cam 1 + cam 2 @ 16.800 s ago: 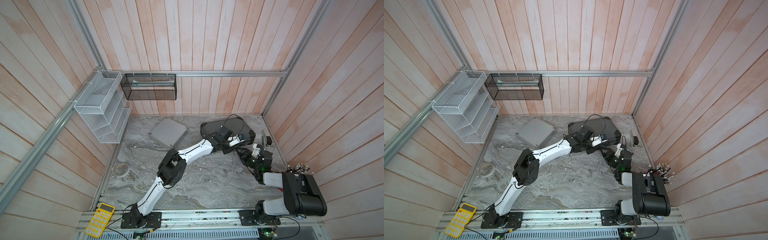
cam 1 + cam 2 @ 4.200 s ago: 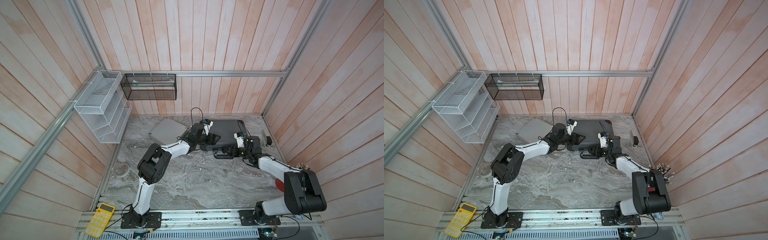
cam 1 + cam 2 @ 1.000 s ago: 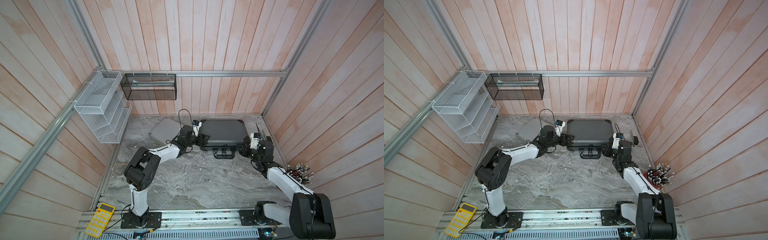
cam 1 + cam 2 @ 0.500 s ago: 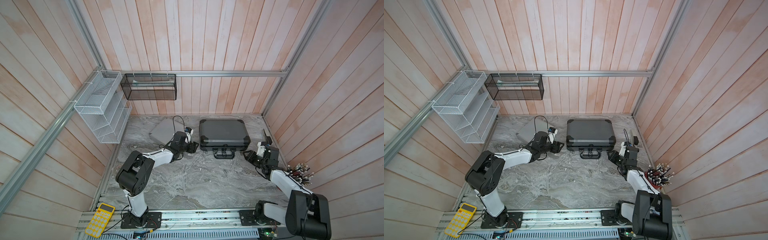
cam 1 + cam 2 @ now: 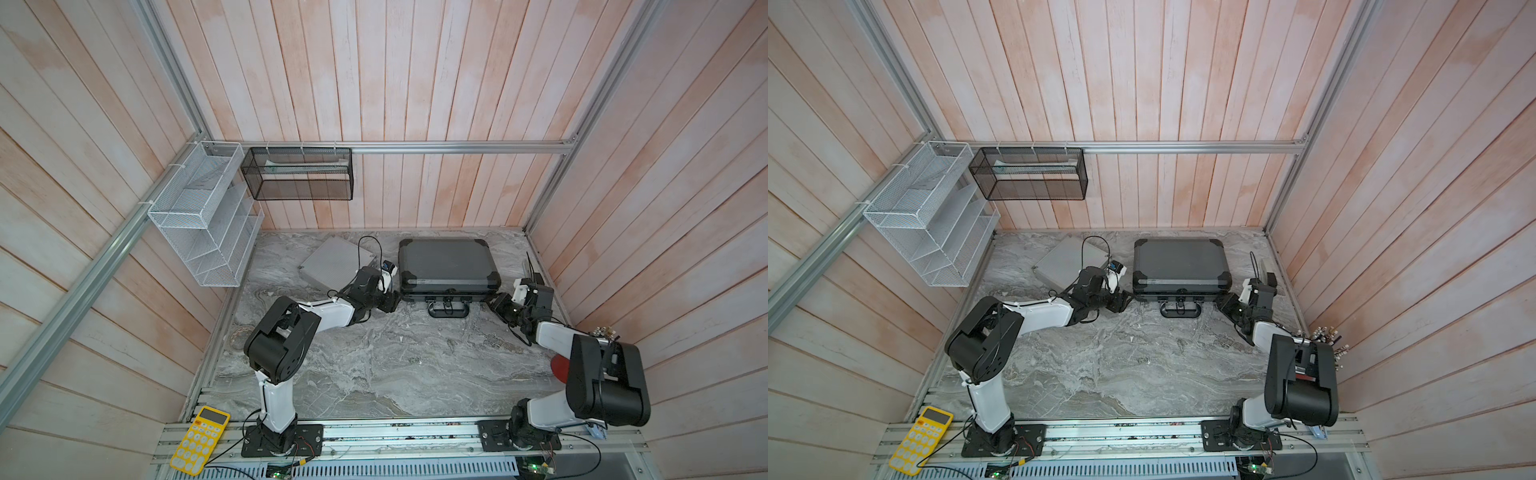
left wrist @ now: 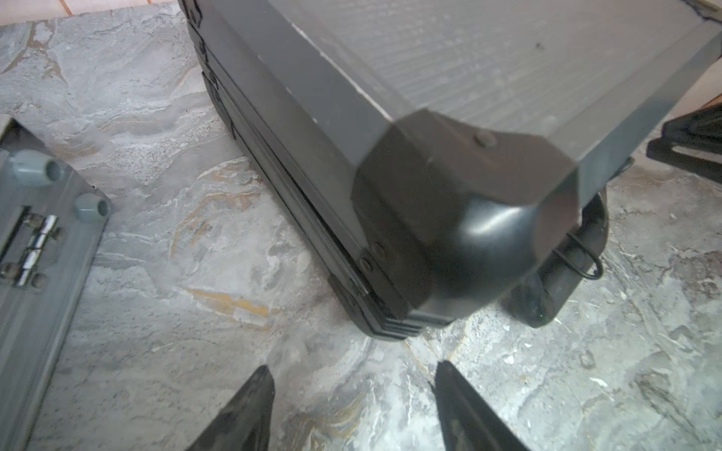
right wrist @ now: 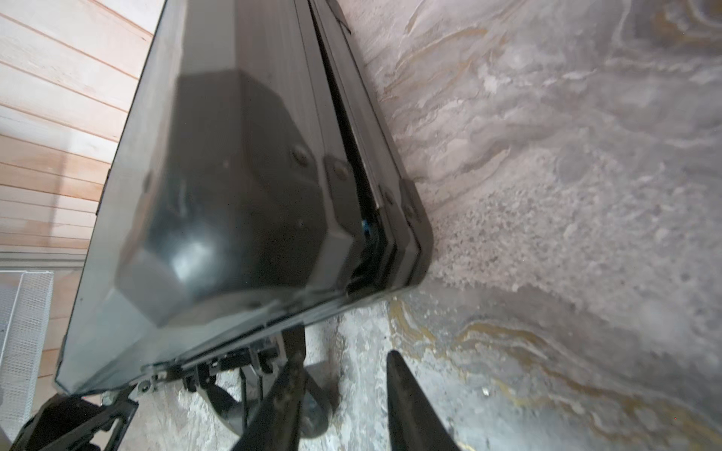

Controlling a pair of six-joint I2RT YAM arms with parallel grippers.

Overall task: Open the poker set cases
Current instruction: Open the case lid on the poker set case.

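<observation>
While the big grey case (image 5: 446, 266) lies shut at the far side, with the small silver case (image 5: 332, 266) just left of it, my left gripper (image 6: 351, 371) is wide by the grey one's near left corner. My right gripper (image 7: 345, 359) is narrower, by its near right corner. Both hold nothing.

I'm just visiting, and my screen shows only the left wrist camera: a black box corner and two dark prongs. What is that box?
Observer: In a top view it is the dark grey case, lying flat with its lid shut, handle toward the arms' bases.
Operator: And the grey slab with a hinge at the edge of my screen?
Observer: That is the silver case, also closed, lying askew beside the dark one, on the white rack's side.
Operator: Is the other arm doing anything?
Observer: The right gripper is near the case's other front corner, jaws apart, nothing between them.
</observation>
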